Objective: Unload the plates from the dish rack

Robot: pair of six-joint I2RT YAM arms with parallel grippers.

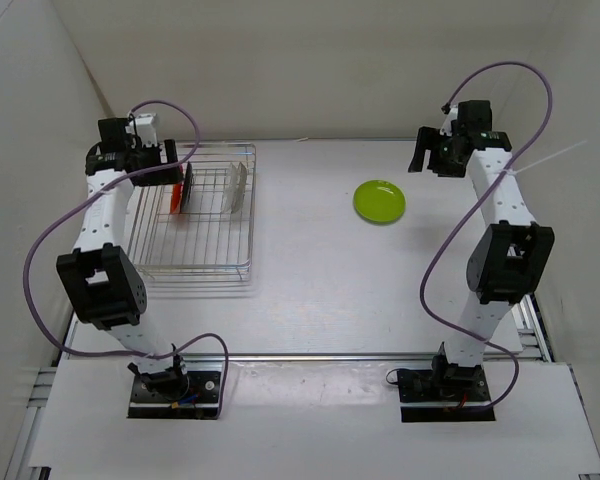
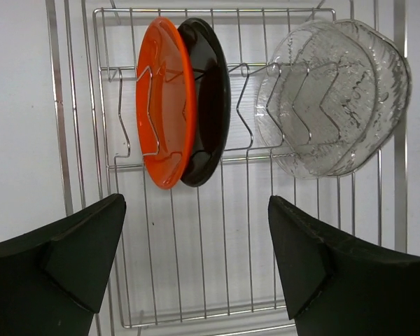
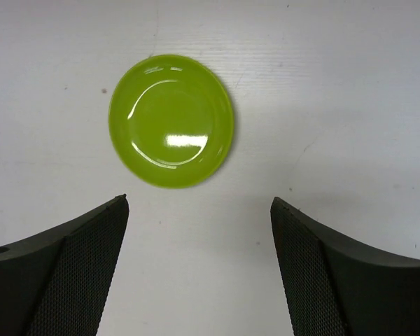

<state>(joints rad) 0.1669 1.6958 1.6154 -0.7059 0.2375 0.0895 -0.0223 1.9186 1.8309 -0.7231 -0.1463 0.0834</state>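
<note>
Although the near half of the dish rack (image 1: 195,265) shows only wire grid, its far half carries four plates standing on edge in the wire dividers. The rack sits on the left side of the table (image 1: 320,300). At the rack's left stands the red-orange plate (image 2: 164,105), with the black plate (image 2: 213,105) just behind it; the two overlap so closely that they seem to touch. To their right, across a gap of dividers, two clear plates (image 2: 322,105) lean one over the other near the rack's right wall.

On the right side of the table, well apart from the rack, the lime green plate (image 3: 171,120) lies flat and face up.

Farther back, the left fingers (image 2: 70,266) hang above the rack near the red-orange plate, spread wide and holding nothing. The right fingers (image 3: 336,273) hover over bare table just beyond the green plate, likewise spread and holding nothing; in the right wrist view the plate shows between and ahead of them.
</note>
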